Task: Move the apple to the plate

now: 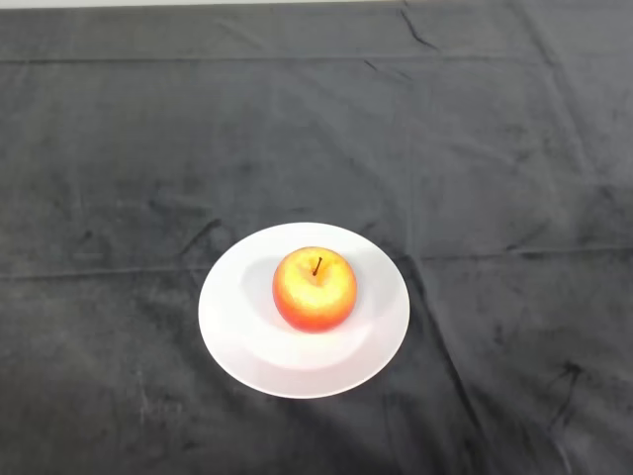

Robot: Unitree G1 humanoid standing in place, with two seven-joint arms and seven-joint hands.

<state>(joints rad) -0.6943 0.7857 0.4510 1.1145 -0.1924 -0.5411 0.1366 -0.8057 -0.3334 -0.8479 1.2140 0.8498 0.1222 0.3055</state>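
Note:
A red and yellow apple (315, 288) stands upright, stem up, in the middle of a round white plate (233, 327). The plate lies on the dark cloth a little below the centre of the head view.
The dark cloth (475, 148) covers the whole table, with creases and folds running across it, and a pale strip shows along the far edge at the top.

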